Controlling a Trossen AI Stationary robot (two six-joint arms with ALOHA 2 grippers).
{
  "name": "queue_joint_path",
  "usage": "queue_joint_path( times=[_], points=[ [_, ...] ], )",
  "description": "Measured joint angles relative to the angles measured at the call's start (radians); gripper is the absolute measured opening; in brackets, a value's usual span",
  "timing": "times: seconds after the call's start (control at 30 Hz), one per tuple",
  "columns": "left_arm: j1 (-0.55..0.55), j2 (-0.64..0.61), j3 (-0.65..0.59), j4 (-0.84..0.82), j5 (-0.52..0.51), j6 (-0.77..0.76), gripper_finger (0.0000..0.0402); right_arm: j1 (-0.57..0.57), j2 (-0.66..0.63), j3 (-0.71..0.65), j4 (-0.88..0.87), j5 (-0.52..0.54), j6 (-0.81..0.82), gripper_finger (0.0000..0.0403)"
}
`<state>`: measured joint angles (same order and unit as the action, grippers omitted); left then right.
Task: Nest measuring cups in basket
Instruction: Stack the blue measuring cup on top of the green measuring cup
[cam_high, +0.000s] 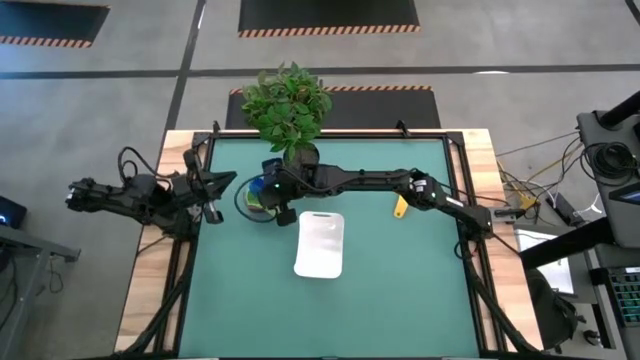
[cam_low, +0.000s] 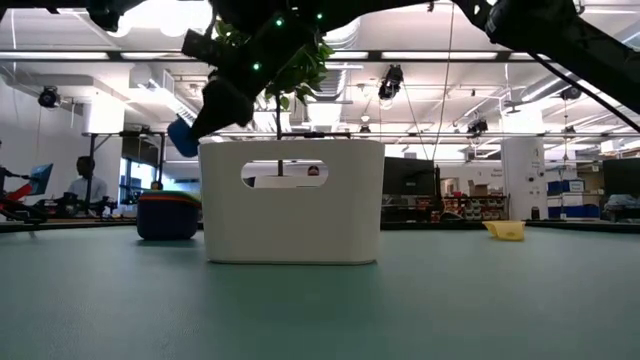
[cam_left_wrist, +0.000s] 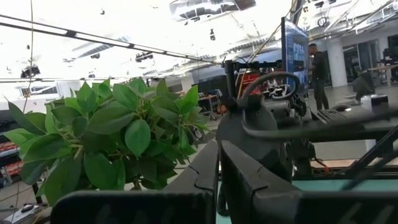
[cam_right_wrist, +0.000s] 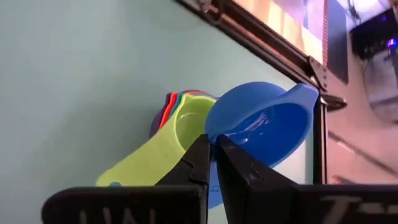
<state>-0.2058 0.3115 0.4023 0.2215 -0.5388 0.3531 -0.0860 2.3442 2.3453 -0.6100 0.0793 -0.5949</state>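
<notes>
My right gripper (cam_right_wrist: 212, 142) reaches across the table to its far left part and is shut on a blue measuring cup (cam_right_wrist: 261, 124), which also shows in the low view (cam_low: 182, 135). Below the blue cup a stack of nested cups (cam_right_wrist: 177, 118) stands on the table, a green cup on top, with red, teal and purple rims under it. The stack also shows in the high view (cam_high: 258, 197). A yellow cup (cam_high: 401, 206) lies alone toward the right. The white basket (cam_high: 320, 243) stands at the table's middle. My left gripper (cam_high: 213, 197) is shut and empty at the left edge. My right gripper pinches the blue cup between its two fingers at the bowl's edge (cam_right_wrist: 217, 134), where the handle begins; the fingers themselves hide the exact spot. The cup is lifted clear and tilted, its open side toward the wrist camera, just above the green cup (cam_right_wrist: 186, 127).
A potted plant (cam_high: 288, 105) stands at the table's far edge, right behind the stack and my right gripper. The right arm (cam_high: 380, 182) lies across the far half of the table. The green mat (cam_high: 400, 290) is bare on the near side.
</notes>
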Motion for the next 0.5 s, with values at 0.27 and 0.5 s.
queue_joint_path(
  times=[0.27, 0.5],
  points=[
    [0.000, 0.000, 0.000, -0.001, 0.000, 0.000, 0.0000, 0.000, 0.047, -0.002, 0.005, 0.006, -0.113, 0.0009],
    [0.000, 0.000, 0.001, -0.004, 0.000, 0.004, 0.0000, 0.000, 0.045, -0.001, 0.016, 0.010, -0.139, 0.0009]
  ],
)
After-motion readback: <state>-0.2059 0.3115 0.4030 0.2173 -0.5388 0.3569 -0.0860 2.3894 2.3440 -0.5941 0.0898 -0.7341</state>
